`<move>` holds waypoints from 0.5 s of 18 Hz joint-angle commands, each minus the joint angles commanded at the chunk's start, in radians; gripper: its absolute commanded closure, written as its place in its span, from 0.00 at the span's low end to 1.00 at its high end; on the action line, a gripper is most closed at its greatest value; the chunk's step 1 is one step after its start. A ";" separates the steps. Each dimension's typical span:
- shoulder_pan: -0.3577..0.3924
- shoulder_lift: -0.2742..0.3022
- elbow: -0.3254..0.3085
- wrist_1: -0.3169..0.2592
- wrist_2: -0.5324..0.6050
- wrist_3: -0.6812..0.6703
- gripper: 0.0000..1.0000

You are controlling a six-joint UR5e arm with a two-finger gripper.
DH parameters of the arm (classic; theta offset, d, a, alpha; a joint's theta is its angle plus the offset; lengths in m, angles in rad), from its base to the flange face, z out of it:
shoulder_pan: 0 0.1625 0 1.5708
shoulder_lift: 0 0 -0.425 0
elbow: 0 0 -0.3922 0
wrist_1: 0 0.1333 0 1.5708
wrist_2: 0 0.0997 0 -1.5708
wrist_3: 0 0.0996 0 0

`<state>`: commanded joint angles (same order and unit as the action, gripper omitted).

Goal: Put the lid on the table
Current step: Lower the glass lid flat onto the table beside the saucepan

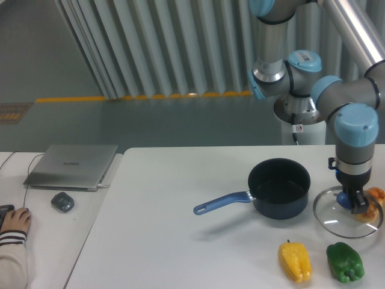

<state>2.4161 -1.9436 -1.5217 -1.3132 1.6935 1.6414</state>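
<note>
Glass lid (337,212) is held by its blue knob in the gripper (351,203), jaws closed on it, right of saucepan (278,188) over table (162,241); contact with table unclear; orange item (372,203) partly hidden behind.

white table (180,241), saucepan (278,188), lid (337,211), two peppers (294,261)

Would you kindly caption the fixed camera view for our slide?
Gripper holding the lid by its knob beside the open saucepan.

Pot, lid and peppers on the right half of the large white tabletop (180,241).

The round glass lid (337,214) sits right of the dark saucepan (280,188), under the gripper (352,201); the yellow pepper (295,261) and the green pepper (344,261) lie in front.
</note>
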 joint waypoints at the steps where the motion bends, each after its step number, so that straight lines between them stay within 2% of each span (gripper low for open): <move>1: -0.012 -0.003 0.000 0.003 0.000 -0.002 0.47; 5: -0.025 -0.009 0.002 0.003 0.000 -0.008 0.47; 9: -0.026 -0.006 -0.008 0.006 0.003 -0.014 0.36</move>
<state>2.3900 -1.9497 -1.5293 -1.3070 1.6966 1.6276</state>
